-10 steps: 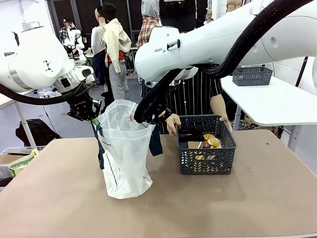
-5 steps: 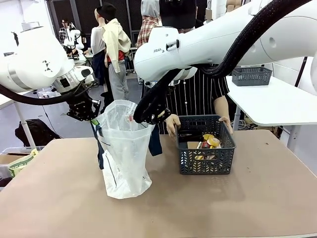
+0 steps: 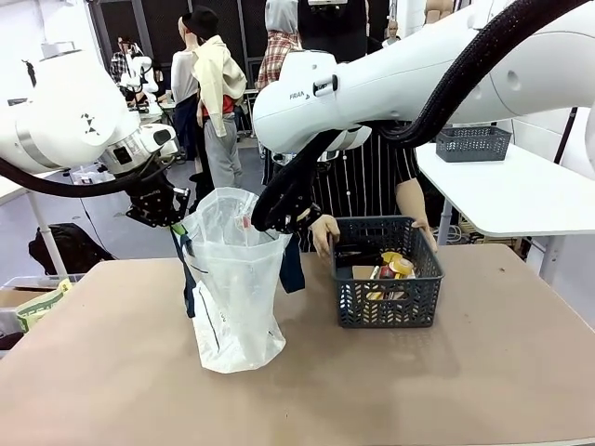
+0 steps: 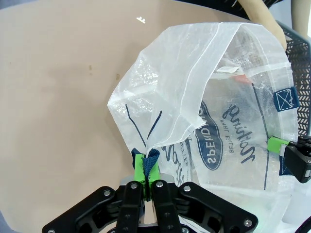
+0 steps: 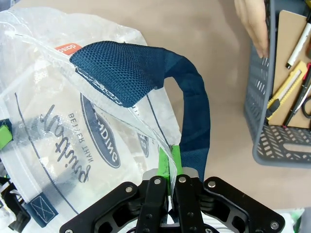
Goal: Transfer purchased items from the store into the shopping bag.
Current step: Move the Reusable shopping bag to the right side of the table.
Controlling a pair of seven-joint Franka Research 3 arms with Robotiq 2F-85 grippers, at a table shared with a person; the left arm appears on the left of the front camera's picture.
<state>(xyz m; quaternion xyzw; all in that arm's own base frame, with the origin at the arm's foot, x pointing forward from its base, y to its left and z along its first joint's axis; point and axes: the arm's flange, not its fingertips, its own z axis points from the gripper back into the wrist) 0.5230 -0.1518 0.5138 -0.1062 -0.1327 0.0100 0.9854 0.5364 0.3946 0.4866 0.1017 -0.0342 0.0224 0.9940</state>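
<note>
Hold taut the tall translucent white plastic shopping bag (image 3: 232, 288), left of centre on the tan counter (image 3: 112, 390): left pincer (image 4: 147, 167) clamped on its left rim, right pincer (image 5: 170, 158) pinched closed on the right rim by the navy strap (image 5: 194, 111). Leave the mouth wide for yellow-orange packaged items (image 3: 390, 267) in the dark grey lattice basket (image 3: 386, 307), right.

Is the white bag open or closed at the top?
Open. The left gripper and right gripper pinch opposite sides of the shopping bag, spreading its mouth.
</note>
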